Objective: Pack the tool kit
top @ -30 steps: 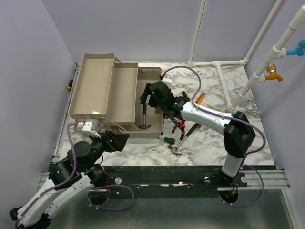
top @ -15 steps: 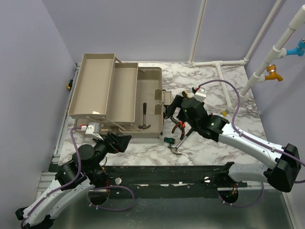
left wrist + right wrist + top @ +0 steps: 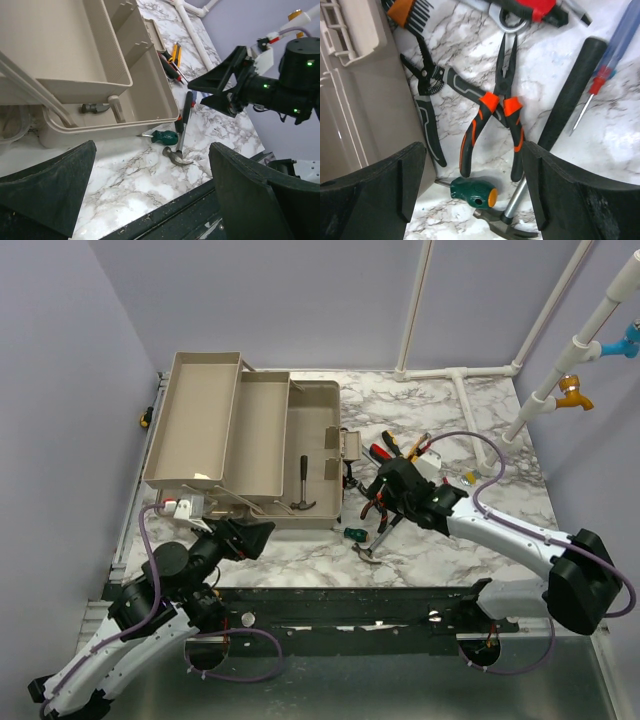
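Right gripper (image 3: 472,167) left toolbox (image 3: 367,115); pliers (image 3: 495,106) beneath it.

R gripper (image 3: 472,165) fingers spread over orange pliers (image 3: 492,107), green screwdriver (image 3: 472,192) & hammer (image 3: 570,90) alongside.

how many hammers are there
2. One hammer lies inside the toolbox, in its bottom compartment. The other hammer lies on the table in front of the box, beside the green screwdriver. More could be hidden under the folded-out trays.
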Available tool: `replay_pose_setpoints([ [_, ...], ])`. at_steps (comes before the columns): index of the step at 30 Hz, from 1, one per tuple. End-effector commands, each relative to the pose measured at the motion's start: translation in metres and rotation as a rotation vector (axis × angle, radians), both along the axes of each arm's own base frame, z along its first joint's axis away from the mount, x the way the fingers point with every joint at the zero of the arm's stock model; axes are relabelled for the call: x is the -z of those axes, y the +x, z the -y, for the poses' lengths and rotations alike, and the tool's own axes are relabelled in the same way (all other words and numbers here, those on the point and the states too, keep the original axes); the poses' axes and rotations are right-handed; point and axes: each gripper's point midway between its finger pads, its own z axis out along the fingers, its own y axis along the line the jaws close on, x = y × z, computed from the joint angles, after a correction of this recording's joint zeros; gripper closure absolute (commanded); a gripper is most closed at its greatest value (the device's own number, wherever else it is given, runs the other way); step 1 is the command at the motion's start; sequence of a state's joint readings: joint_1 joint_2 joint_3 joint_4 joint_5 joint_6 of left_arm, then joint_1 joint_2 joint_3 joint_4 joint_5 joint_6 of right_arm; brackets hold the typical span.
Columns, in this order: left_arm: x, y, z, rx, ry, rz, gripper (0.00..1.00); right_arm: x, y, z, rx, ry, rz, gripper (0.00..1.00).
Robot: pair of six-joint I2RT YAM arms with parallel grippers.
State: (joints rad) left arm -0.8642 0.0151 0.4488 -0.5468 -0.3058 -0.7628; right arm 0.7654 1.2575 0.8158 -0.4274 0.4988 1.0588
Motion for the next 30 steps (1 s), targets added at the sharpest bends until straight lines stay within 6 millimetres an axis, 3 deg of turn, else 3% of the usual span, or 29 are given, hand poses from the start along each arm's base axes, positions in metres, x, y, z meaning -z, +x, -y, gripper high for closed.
replay_pose_setpoints([
  [1, -0.016, -0.004, 0.006, 0.062, 0.061, 0.031, 0.01, 0.010, 0.003, -0.030, 0.018, 0.154, -0.070, 0.17],
  [8, -0.024, -0.003, -0.002, 0.053, 0.181, 0.020, 0.01, 0.040, 0.003, -0.043, 0.039, 0.199, -0.138, 0.19],
  [13, -0.027, 0.001, -0.011, 0.018, 0.234, 0.031, 0.01, 0.057, 0.005, -0.045, 0.064, 0.205, -0.167, 0.38],
  [19, -0.023, 0.000, -0.009, 0.028, 0.227, 0.034, 0.01, 0.077, 0.003, -0.043, 0.104, 0.235, -0.211, 0.41],
  [21, -0.022, -0.001, -0.009, 0.033, 0.229, 0.031, 0.01, 0.080, 0.004, -0.041, 0.111, 0.238, -0.216, 0.50],
  [24, -0.021, -0.002, -0.009, 0.041, 0.236, 0.029, 0.01, 0.075, 0.007, -0.034, 0.117, 0.225, -0.198, 0.73],
  [27, -0.025, -0.004, -0.010, 0.054, 0.263, 0.038, 0.01, 0.057, 0.011, -0.016, 0.163, 0.180, -0.133, 0.95],
  [30, -0.029, -0.005, -0.015, 0.058, 0.314, 0.052, 0.01, 0.025, 0.017, 0.006, 0.209, 0.138, -0.028, 0.99],
])
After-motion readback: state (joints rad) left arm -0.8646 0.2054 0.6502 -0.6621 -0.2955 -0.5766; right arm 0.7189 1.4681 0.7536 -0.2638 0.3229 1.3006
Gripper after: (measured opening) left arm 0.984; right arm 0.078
